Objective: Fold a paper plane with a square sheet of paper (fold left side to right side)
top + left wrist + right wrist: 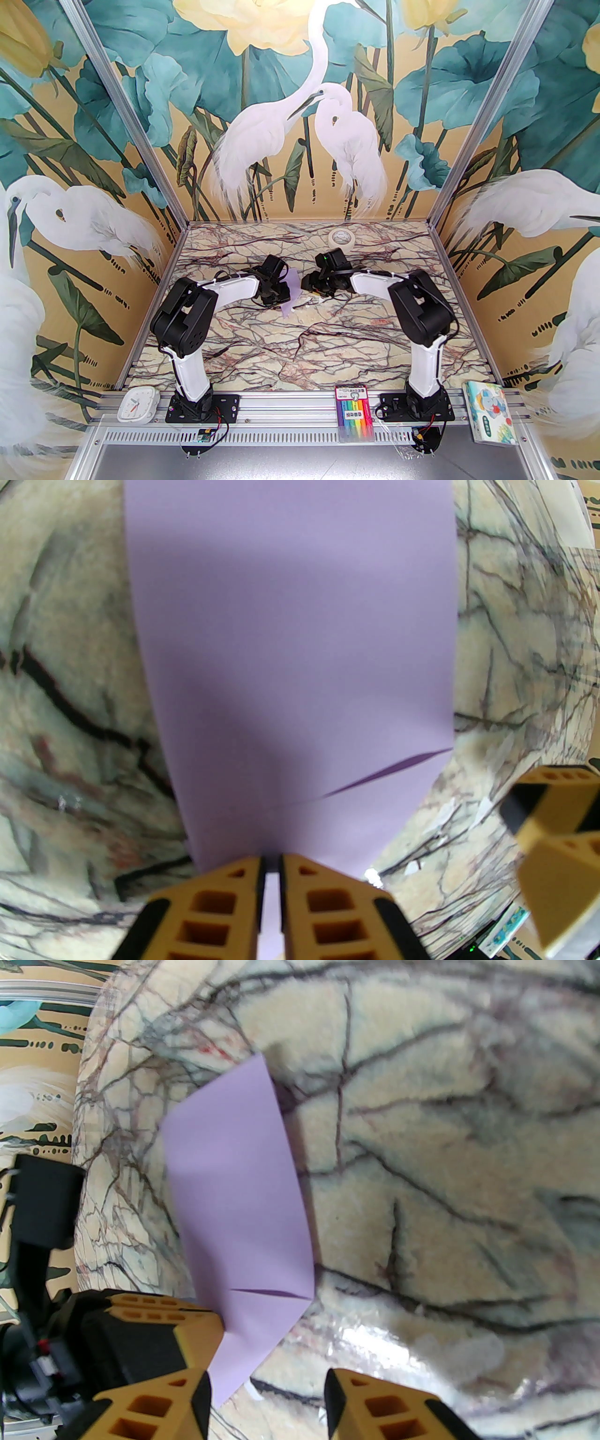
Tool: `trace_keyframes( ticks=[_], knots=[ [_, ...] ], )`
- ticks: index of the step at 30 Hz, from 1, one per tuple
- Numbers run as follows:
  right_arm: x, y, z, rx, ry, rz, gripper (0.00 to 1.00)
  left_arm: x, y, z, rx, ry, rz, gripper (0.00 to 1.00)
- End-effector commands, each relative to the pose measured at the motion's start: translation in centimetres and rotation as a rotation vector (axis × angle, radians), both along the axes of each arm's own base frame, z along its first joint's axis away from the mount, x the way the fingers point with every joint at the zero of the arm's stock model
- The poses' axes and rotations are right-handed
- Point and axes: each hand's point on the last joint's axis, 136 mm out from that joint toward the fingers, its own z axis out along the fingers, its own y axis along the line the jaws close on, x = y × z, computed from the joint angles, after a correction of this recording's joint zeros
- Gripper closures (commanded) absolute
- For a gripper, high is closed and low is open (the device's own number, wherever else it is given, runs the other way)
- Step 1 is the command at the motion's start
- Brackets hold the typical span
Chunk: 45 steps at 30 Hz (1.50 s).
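Because a thin sheet slides or flops unless something anchors it, we have the left gripper [271, 862] pressed down on top of the lavender paper [300, 644]. Its orange fingers [323, 902] almost meet, with only a narrow gap between them. From that pressing point the paper runs straight away from the wrist over the marbled table [328, 337], near the table's middle and between the two arms. From above, the held end looks pressed down on the surface, though we cannot tell how much of the far end rests on it.

A dark slit crosses the paper close to the fingertips and opens toward one edge. We read it as the rim of an overlying layer, so the sheet is already folded at least once and is no finished dart.

The right gripper [267, 1382] sits low just beside the paper's pointed corner, jaws about half apart and clamping nothing. We judge it is waiting there so that one hand steadies the paper while the other takes the loose corner or presses a crease.

With only one narrow pressing point, the paper could pivot or buckle, so the next contact calls for a gentle approach. A white tape roll [341, 237] stands well apart at the far edge and plays no part.
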Motion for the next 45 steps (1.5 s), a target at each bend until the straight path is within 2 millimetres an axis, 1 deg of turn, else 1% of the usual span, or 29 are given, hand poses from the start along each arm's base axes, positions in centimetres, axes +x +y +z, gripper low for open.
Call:
trace_keyframes(
  ticks=[1, 8, 13, 19, 25, 27, 29, 30, 31, 34, 35, 37, 39, 41, 43, 45],
  knots=[
    [0.0, 1.6, 0.0, 0.070, 0.048, 0.016, 0.55, -0.8, 0.4, -2.0, 0.008, 0.040, 0.005, 0.86],
    [0.2, 2.4, -1.0, 0.103, 0.095, 0.000, 0.55, -1.1, 0.4, -2.1, -0.003, 0.042, 0.002, 0.86],
    [-0.1, 3.5, -1.6, 0.117, 0.130, 0.010, 0.56, -1.3, 0.2, -2.4, -0.015, 0.049, 0.001, 0.86],
    [0.0, 4.4, -1.5, 0.131, 0.136, 0.009, 0.55, -1.4, 0.1, -2.5, -0.024, 0.049, -0.002, 0.86],
    [-0.2, 5.0, -0.9, 0.175, 0.125, 0.020, 0.56, -1.4, -0.1, -2.5, -0.036, 0.048, -0.007, 0.86],
    [-0.4, 5.2, -1.1, 0.163, 0.126, 0.042, 0.63, -1.4, -0.2, -2.4, -0.043, 0.042, -0.009, 0.86],
    [-0.4, 5.4, -1.5, 0.144, 0.121, 0.058, 0.67, -1.3, -0.3, -2.2, -0.051, 0.036, -0.013, 0.86],
    [-0.4, 5.4, -1.8, 0.134, 0.116, 0.063, 0.73, -1.2, -0.3, -2.2, -0.055, 0.034, -0.015, 0.86],
    [-0.4, 5.4, -2.0, 0.122, 0.115, 0.066, 0.77, -1.2, -0.4, -2.1, -0.059, 0.030, -0.014, 0.86],
    [-0.3, 5.4, -2.3, 0.099, 0.106, 0.072, 0.78, -0.8, -0.3, -1.5, -0.081, 0.016, -0.010, 0.85],
    [-0.3, 5.2, -2.5, 0.077, 0.103, 0.072, 0.82, -0.6, -0.2, -1.2, -0.087, 0.008, -0.004, 0.85],
    [-0.2, 4.9, -2.4, 0.030, 0.084, 0.069, 0.88, -0.1, 0.0, 0.0, -0.114, -0.017, 0.009, 0.84],
    [-0.2, 4.4, -2.3, -0.011, 0.064, 0.058, 0.91, 0.3, 0.1, 1.4, -0.141, -0.053, 0.022, 0.83],
    [-0.3, 4.0, -2.3, -0.064, 0.054, 0.043, 0.98, 0.6, 0.1, 2.9, -0.169, -0.085, 0.025, 0.82],
    [-0.3, 3.6, -2.3, -0.111, 0.042, 0.031, 1.00, 0.5, -0.2, 3.9, -0.200, -0.100, 0.020, 0.81],
    [-0.3, 3.1, -2.3, -0.164, 0.037, 0.014, 1.00, 0.3, -0.4, 4.4, -0.226, -0.103, 0.024, 0.81]
  ],
)
